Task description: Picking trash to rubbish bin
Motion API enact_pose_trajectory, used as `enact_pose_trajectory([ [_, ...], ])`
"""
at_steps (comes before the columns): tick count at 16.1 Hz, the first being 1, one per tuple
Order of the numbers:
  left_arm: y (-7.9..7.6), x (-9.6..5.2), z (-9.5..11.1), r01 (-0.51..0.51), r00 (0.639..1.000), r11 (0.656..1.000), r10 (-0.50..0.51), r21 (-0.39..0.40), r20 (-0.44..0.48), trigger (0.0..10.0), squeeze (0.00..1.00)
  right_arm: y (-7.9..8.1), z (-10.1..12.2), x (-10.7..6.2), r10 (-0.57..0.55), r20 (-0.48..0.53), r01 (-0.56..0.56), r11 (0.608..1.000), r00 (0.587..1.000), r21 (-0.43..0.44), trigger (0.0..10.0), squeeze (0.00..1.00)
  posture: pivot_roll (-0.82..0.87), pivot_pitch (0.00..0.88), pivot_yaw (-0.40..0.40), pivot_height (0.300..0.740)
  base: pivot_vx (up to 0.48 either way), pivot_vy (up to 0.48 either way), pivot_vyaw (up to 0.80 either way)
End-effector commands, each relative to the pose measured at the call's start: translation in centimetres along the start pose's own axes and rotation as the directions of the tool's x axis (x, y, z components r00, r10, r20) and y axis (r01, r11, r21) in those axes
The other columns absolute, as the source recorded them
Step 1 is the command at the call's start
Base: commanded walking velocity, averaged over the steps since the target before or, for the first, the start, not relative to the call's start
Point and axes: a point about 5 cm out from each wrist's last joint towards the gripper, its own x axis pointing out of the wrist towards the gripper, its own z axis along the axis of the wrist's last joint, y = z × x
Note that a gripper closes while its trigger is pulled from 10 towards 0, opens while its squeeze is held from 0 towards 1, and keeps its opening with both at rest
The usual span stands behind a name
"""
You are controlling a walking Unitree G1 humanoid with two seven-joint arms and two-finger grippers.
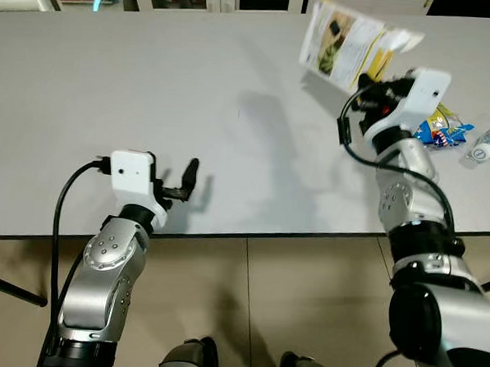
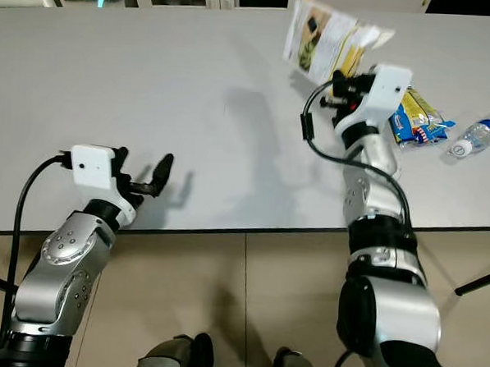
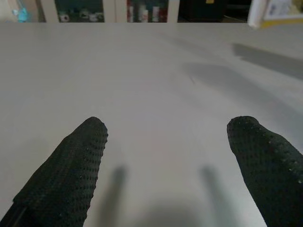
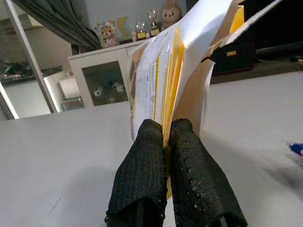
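The right gripper (image 4: 163,130) was raised above the white desk (image 1: 151,88), its jaws pressed together on the lower edge of a white-and-yellow snack packet (image 1: 344,42), which hung in the air clear of the desk surface. The packet was crumpled and carried a printed picture on its face. Just beside the right gripper, on the side away from the left arm, a blue-and-yellow wrapper (image 2: 418,120) lay flat on the desk, and beyond that wrapper rested a small plastic bottle (image 2: 475,135) on its side. The left gripper (image 1: 187,183) hovered low over the near edge of the desk, well apart from the packet, its jaws spread wide and holding nothing, with bare desk between the two black fingers (image 3: 71,175).
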Motion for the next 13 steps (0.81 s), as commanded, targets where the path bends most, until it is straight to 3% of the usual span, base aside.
enact_pose_trajectory([
  [1,0.2,0.0,-0.2,-0.020,1.000,1.000,0.020,0.007,-0.003,10.0,0.00,0.3,0.5,0.1,0.011,0.013,-0.011,1.000,1.000,-0.014,10.0,0.00,-0.01,0.115,0.045,0.740,0.000,0.000,0.00],
  [13,-0.2,0.2,-0.4,-0.019,1.000,0.998,0.020,-0.065,0.023,10.0,0.00,1.4,0.8,-0.6,0.054,0.017,-0.054,0.998,0.998,-0.031,10.0,0.00,-0.04,0.117,0.047,0.740,0.000,-0.021,0.00],
])
